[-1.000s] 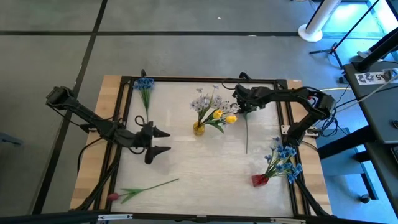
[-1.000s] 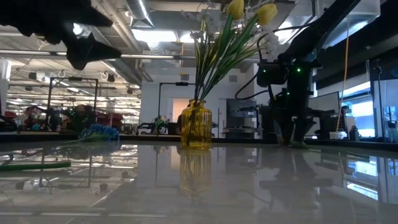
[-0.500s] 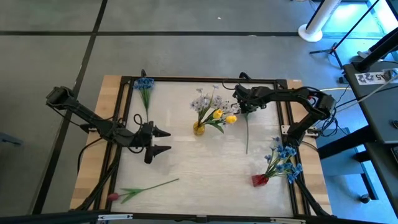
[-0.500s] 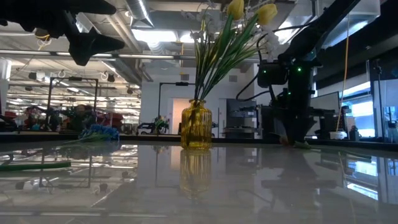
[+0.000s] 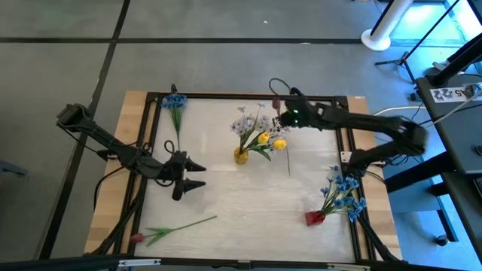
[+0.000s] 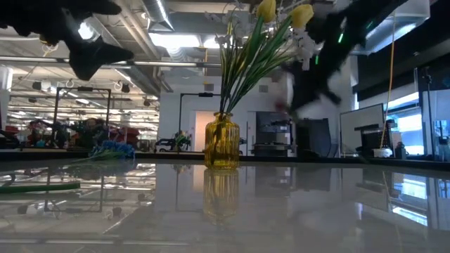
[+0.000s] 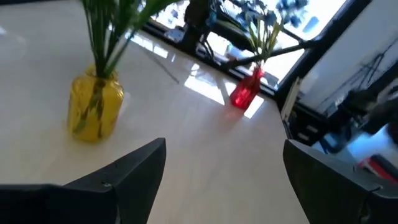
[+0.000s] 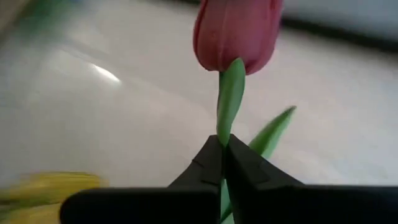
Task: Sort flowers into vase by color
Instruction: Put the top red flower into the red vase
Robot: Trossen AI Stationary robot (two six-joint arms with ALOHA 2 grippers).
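Observation:
My right gripper (image 5: 280, 119) is shut on a red-pink flower just right of the yellow vase (image 5: 241, 156). The right wrist view shows the flower's head (image 8: 238, 28) above the shut fingertips (image 8: 222, 148). The yellow vase holds yellow and white-lavender flowers (image 5: 256, 128). A red vase (image 5: 314, 217) with blue flowers stands near the right edge. My left gripper (image 5: 194, 175) hangs open above the table, left of the yellow vase (image 7: 94, 112). A blue flower (image 5: 175, 102) lies at the far left corner. Another red-pink flower (image 5: 177, 227) lies flat near the left front. My right gripper pinches the red-pink flower's green stem (image 8: 227, 106) between its two fingers, a short way below the head. The stem's long part (image 5: 288, 156) trails from the fingers toward the near edge. Whether its lower end is clear of the table I cannot tell.
A black frame (image 5: 248, 96) runs around the white table top. Bare table lies between the yellow vase and the near edge. In the low view the yellow vase (image 6: 222, 144) stands mid-table with its flowers rising high, and the room shows behind.
My right gripper has risen from the table and moved toward the left and far edge, nearer the yellow vase's flowers, now shut. The red-pink flower came with it: its stem, which lay on the table to the vase's right, has swung leftward. My left gripper has barely moved.

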